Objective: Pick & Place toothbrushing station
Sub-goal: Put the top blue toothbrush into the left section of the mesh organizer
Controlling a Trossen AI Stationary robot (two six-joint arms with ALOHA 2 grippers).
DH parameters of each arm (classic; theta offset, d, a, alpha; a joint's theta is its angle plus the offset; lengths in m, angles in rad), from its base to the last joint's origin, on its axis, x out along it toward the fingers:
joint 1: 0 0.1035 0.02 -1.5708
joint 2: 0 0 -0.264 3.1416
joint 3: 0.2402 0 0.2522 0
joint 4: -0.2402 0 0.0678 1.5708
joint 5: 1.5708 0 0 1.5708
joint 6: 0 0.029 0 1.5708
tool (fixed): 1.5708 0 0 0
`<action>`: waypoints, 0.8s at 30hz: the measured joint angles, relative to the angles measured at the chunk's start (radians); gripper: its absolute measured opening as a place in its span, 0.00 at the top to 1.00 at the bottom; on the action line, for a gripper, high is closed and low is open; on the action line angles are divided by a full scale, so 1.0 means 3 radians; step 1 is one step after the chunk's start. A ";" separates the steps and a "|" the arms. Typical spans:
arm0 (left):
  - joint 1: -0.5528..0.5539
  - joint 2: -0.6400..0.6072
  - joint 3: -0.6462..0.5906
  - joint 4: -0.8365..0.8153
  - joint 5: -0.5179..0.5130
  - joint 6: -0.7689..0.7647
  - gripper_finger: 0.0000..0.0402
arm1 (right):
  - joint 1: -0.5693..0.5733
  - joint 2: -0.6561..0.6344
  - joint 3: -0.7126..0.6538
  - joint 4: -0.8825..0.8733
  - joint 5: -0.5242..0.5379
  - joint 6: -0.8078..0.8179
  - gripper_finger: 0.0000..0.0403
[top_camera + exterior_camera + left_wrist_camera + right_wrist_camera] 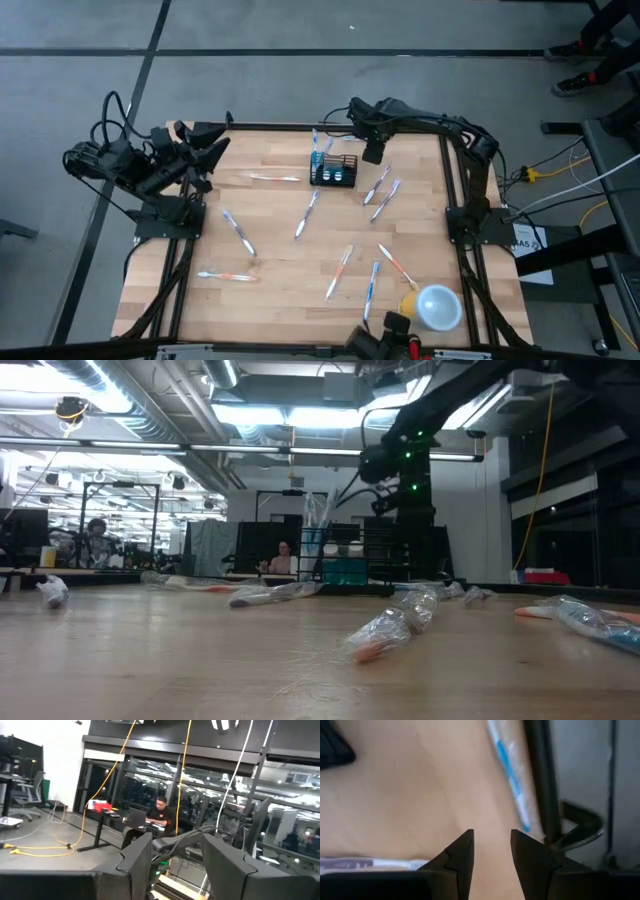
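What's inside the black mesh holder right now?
The black mesh holder has wrapped toothbrushes standing upright in it and something blue low inside. The mesh hides its floor, so anything else is unclear.

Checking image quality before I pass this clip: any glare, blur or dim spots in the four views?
High view: even light, sharp. Low view: bright ceiling lights glare behind the holder; the nearest wrapped toothbrush is soft. Left wrist view: dark room, reflections in the windows. Right wrist view: close and blurred, the blue toothbrush smeared.
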 joint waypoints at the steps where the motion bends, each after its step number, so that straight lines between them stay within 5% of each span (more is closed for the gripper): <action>1: -0.0001 0.0001 0.0009 -0.0011 0.0005 0.0000 0.59 | -0.0015 0.0055 0.0049 -0.0062 -0.0051 0.0024 0.68; 15: -0.0003 0.0037 0.0308 -0.0050 0.0340 -0.0060 0.59 | -0.0046 0.0683 0.0890 -0.0557 0.0378 0.0049 0.68; 24: -0.0003 0.0230 0.0553 -0.0160 0.0436 -0.0099 0.59 | -0.0193 0.0759 0.0940 -0.0547 0.0366 -0.0075 0.68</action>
